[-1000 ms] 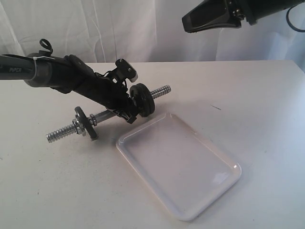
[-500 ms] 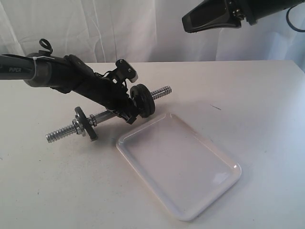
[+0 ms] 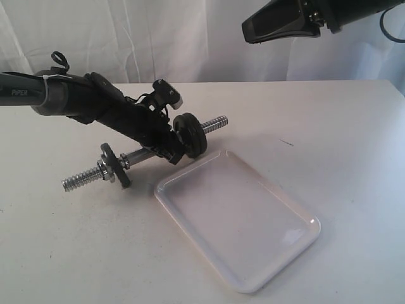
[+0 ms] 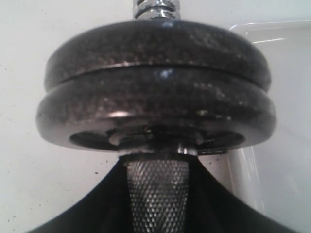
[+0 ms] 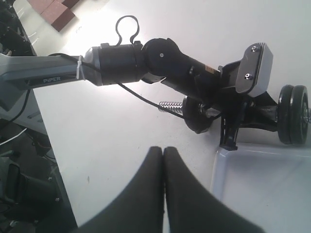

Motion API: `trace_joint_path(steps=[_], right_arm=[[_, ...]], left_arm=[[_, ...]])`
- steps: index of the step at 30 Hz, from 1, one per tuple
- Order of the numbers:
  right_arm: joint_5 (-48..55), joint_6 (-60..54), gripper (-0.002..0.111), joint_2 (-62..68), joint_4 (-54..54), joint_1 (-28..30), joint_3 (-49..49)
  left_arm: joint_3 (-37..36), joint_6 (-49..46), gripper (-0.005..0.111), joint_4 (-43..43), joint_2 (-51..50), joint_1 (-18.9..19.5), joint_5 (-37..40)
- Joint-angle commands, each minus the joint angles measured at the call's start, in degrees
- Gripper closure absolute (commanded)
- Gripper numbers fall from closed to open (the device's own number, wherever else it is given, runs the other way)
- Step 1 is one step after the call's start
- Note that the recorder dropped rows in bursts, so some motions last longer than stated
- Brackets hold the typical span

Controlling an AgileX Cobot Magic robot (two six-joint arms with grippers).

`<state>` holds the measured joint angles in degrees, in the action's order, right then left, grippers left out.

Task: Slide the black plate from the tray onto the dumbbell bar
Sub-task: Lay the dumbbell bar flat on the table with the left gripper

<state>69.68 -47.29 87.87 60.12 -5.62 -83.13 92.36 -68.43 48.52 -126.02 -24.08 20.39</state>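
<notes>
A white table [image 3: 76, 253] fills the scene, with small dark specks on its surface. Behind its far edge hangs a white curtain [image 3: 190, 38] with soft folds

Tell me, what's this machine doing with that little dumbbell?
The left gripper has its fingers closed around the knurled middle of the dumbbell bar, right beside two black plates pressed together on the bar's far end. A single black disc sits near the other end. The white tray next to it has nothing on it, so the plate seems to be already on the bar. The right gripper hangs shut above the table, holding nothing.
</notes>
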Motion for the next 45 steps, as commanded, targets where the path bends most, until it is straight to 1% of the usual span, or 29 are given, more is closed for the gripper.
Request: trace_joint_path(steps=[1, 15, 23, 45], right_arm=[[0.3, 0.0, 0.108, -0.5, 0.4, 0.6, -0.1], [0.3, 0.0, 0.108, -0.5, 0.4, 0.6, -0.1], [0.3, 0.0, 0.108, -0.5, 0.4, 0.6, -0.1], [0.3, 0.7, 0.108, -0.5, 0.4, 0.6, -0.1]], left_arm=[[1.0, 1.0, 0.07, 5.9, 2.5, 0.0, 0.9], [1.0, 1.0, 0.07, 5.9, 2.7, 0.0, 2.2], [1.0, 1.0, 0.07, 5.4, 5.1, 0.0, 1.3], [1.0, 2.2, 0.07, 4.9, 6.0, 0.0, 2.0]])
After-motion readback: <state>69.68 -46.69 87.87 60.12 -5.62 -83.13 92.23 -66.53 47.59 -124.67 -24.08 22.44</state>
